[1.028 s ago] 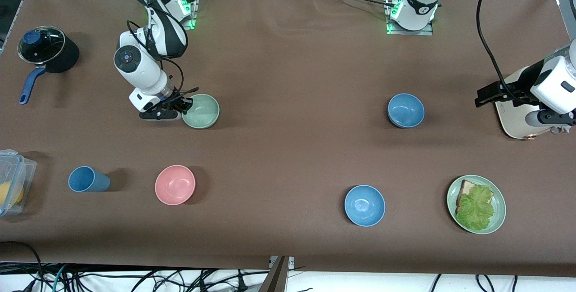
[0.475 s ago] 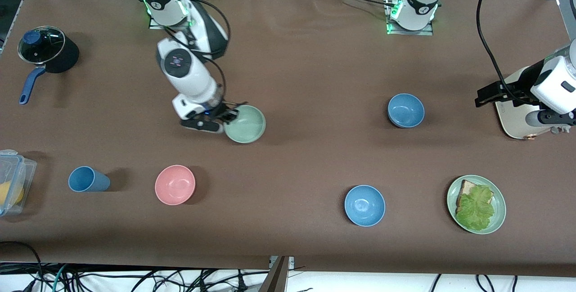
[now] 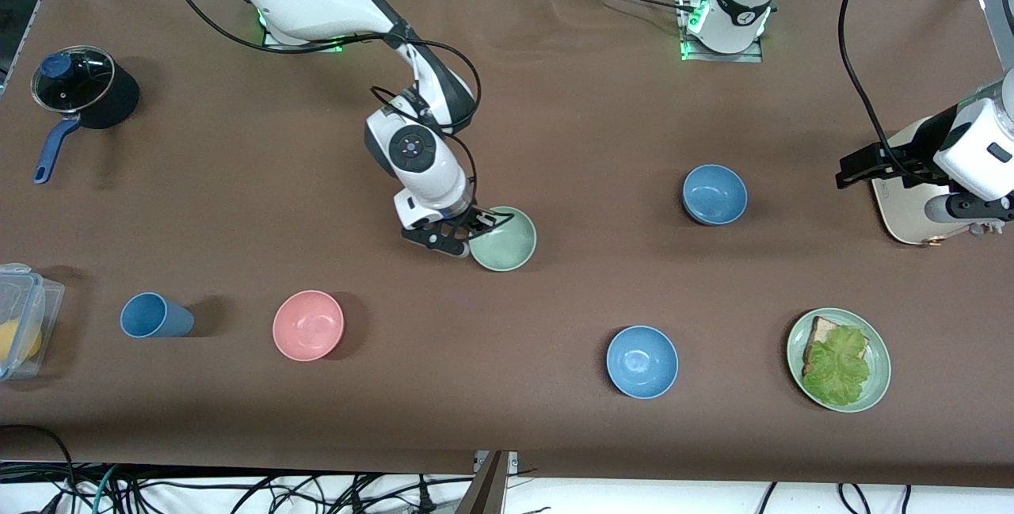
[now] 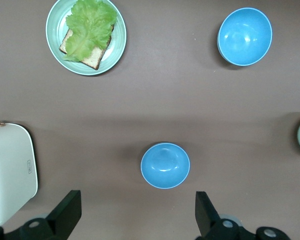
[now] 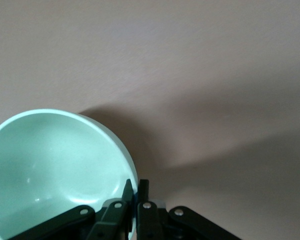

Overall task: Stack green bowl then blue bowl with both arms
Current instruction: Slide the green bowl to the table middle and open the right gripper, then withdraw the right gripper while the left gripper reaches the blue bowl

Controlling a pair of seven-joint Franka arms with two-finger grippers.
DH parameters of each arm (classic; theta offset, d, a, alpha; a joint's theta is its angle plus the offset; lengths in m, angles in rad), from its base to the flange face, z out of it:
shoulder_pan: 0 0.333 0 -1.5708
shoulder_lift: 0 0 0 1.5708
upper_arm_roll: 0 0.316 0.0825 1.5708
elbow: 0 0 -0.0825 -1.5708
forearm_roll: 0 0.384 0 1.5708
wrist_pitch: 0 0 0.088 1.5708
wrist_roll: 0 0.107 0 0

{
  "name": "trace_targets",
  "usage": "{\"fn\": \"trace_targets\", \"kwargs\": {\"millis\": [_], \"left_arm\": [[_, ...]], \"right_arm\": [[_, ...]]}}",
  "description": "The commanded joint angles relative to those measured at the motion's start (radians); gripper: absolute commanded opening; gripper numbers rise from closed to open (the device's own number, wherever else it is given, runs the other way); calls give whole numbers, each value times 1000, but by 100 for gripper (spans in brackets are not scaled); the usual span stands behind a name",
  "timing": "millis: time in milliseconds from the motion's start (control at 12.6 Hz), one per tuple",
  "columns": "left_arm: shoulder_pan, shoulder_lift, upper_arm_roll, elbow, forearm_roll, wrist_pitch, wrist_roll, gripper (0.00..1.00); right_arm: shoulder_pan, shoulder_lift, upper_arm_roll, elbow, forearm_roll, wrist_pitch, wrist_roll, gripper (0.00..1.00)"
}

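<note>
Green bowl (image 3: pixel 504 239) rim pinched — right gripper (image 3: pixel 475 222) jaws.

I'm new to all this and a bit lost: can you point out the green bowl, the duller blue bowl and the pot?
green bowl (image 3: pixel 507 241): front view, inside of the bowl.
blue bowl (image 3: pixel 715 192): front view, its inner floor.
pot (image 3: pixel 73 78): front view, glass lid.

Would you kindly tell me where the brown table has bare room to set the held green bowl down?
The right gripper, shut on the pale mint-green bowl, hangs over bare brown table between the pink bowl and the duller blue bowl. Another bare stretch lies between the pink bowl and the glossy sky-blue bowl. The left gripper waits open.
</note>
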Motion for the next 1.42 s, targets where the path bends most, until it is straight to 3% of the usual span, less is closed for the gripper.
{"fn": "trace_targets", "kwargs": {"millis": [0,316,633,791,1028,1345], "left_arm": [[-6,12,1,25,14,-18,14,100],[-4,19,1,24,14,-18,15,100],[9,61,4,21,11,-4,20,100],[-7,106,1,-16,26,27,26,100],[6,111,2,-146,14,169,26,100],[23,110,2,-421,-26,480,35,100]], "right_arm": [[-1,-2,-17,48,-11,-9,16,99],[-58,-101,-65,160,-14,-306,-132,99],[-286,-250,-71,180,4,-566,-529,99],[-372,-334,-76,176,59,-664,-660,99],[-400,-489,-135,154,64,-776,-749,99],[-403,-673,-152,-29,61,-767,-751,99]]}}
